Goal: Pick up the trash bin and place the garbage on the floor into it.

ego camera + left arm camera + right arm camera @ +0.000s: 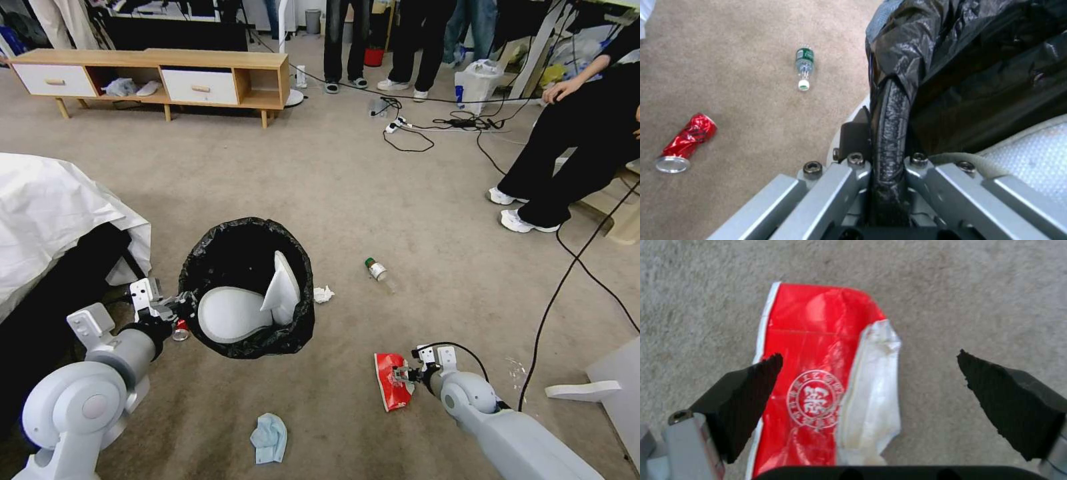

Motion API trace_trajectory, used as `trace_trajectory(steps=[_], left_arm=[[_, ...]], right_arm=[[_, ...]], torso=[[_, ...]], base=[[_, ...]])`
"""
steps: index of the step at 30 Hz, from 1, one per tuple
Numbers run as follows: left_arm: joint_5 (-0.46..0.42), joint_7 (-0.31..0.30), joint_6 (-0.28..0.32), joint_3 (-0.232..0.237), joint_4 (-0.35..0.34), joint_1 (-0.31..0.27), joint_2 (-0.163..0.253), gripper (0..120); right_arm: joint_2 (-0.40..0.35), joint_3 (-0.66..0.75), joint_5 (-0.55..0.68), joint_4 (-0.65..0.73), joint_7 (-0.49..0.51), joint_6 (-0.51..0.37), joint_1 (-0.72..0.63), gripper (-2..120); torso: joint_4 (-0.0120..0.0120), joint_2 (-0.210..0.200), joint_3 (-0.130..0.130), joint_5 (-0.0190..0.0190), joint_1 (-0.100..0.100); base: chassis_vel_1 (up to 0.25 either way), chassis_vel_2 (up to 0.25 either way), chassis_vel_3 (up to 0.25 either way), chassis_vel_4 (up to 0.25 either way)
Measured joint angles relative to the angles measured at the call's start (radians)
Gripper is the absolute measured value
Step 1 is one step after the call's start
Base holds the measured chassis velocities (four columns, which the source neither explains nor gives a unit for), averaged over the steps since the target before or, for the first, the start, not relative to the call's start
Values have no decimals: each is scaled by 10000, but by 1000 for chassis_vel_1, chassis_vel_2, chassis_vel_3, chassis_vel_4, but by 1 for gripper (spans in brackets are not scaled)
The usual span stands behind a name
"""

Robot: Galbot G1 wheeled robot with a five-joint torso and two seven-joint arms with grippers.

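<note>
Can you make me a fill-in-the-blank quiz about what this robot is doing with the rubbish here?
1. The left gripper is clamped on the rim of the ____.
2. The right gripper hangs with fingers ____ over the red wrapper.
3. The crushed can lying on the floor is coloured ____.
4. The bag lining the trash bin is coloured ____.

Missing words: trash bin; open; red; black

Left tool (179, 308) clamped; right tool (869, 383) spread wide, low.

- Head view: floor (373, 200) seen from high above, facing forward and down.
- Left wrist view: bin (960, 66) rim seen close.
- Right wrist view: wrapper (818, 373) seen close, shared with the head view.
</note>
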Motion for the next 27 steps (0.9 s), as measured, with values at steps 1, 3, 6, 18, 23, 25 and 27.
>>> trace_trajectory(steps=[1, 3, 6, 18, 23, 25, 27], left_arm=[[6, 0, 0, 7, 3, -6, -15, 2], [12, 0, 0, 10, 6, -7, -23, 2], [25, 0, 0, 12, 30, 1, -33, 2], [33, -16, 0, 77, 111, -95, -28, 2], [36, -20, 0, 81, 118, -90, -23, 2], [37, -22, 0, 85, 118, -90, -26, 2], [42, -30, 0, 91, 118, -89, -30, 2]], right_arm=[[29, -83, 0, -47, 0, 28, 51, 100], [56, -144, -2, -94, 3, 47, 97, 100], [145, -319, -41, -277, 30, 168, 216, 96], [119, -419, -132, -526, 18, 452, 137, 57], [102, -404, -132, -597, -1, 581, 128, 42], [101, -401, -132, -620, -3, 613, 128, 36], [100, -395, -129, -626, -6, 667, 123, 23]], torso=[[0, 0, 0, 0, 0], [0, 0, 0, 0, 0], [2, 0, 0, 0, 0], [0, 0, 0, 0, 0], [1, 0, 0, 0, 0], [1, 0, 0, 0, 0], [1, 0, 0, 1, 0]], base=[[0, 0, 0, 0], [0, 0, 0, 0], [0, 0, 0, 0], [0, 0, 0, 0], [0, 0, 0, 0], [0, 0, 0, 0], [0, 0, 0, 0]])
